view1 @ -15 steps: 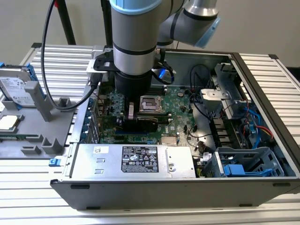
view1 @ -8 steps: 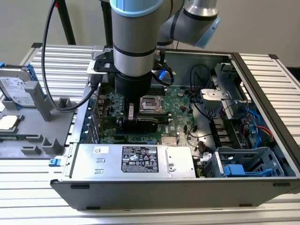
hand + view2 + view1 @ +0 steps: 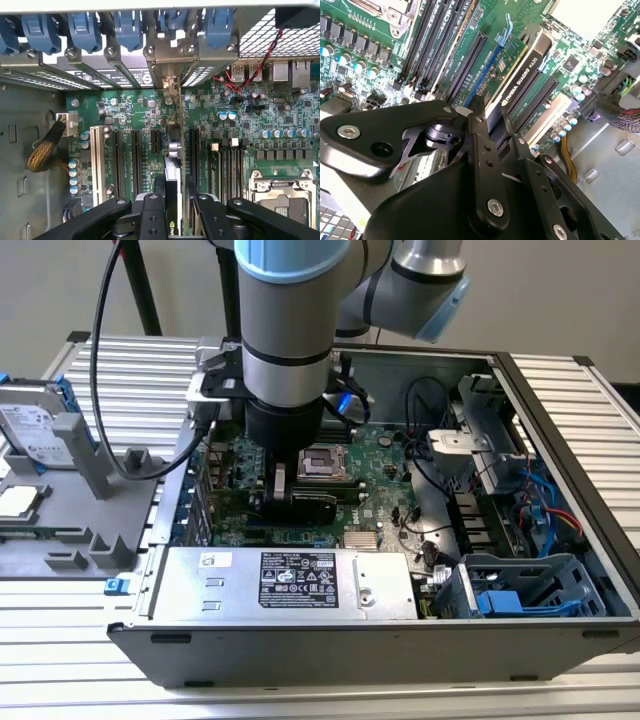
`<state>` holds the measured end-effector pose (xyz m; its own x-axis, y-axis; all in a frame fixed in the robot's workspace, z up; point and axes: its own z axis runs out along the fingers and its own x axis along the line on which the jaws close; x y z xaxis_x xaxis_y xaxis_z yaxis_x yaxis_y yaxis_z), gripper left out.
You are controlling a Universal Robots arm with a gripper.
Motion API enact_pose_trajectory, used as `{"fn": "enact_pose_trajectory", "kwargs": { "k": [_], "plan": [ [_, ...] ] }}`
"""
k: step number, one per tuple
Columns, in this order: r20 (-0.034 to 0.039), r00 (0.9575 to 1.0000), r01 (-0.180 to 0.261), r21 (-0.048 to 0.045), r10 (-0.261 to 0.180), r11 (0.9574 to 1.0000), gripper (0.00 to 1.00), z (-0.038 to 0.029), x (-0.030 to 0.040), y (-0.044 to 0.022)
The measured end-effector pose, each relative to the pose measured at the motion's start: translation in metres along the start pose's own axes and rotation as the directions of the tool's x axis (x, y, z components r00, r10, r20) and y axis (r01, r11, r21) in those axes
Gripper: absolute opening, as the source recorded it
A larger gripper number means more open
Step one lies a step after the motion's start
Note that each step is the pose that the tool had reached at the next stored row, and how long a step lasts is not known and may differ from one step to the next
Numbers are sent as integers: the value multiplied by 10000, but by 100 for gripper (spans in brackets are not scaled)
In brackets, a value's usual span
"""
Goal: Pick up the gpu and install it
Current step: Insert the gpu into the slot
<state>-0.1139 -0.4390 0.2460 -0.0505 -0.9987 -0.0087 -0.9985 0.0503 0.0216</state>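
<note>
The gpu [image 3: 300,508] stands on edge inside the open computer case, over the expansion slots of the green motherboard [image 3: 385,465]. My gripper [image 3: 292,498] reaches straight down from the arm and is shut on its upper edge. In the second wrist view the gpu [image 3: 527,75] shows its black shroud between the black fingers [image 3: 480,135], next to a long black slot [image 3: 467,60]. In the first wrist view the gpu [image 3: 172,165] runs edge-on from my gripper [image 3: 176,202] to its silver bracket [image 3: 170,87] at the case's rear openings. Whether it is fully seated I cannot tell.
A silver power supply [image 3: 290,580] lies along the case's front wall. The CPU socket [image 3: 325,462] sits just behind the gripper, with memory slots [image 3: 435,45] nearby. Cables and a blue drive cage [image 3: 520,590] crowd the exterior view's right. A hard drive [image 3: 35,430] rests on a grey fixture outside.
</note>
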Motion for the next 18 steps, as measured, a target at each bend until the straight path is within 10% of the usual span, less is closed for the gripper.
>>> {"fn": "enact_pose_trajectory", "kwargs": {
  "k": [12, 13, 18],
  "plan": [
    [59, 10000, 0, -5, 0, 10000, 0, 48, -2, -2],
    [80, 10000, -1, 4, 1, 10000, 100, 54, -4, -3],
    [62, 10000, 1, -8, -1, 10000, 100, -2, -1, -1]
  ]
}}
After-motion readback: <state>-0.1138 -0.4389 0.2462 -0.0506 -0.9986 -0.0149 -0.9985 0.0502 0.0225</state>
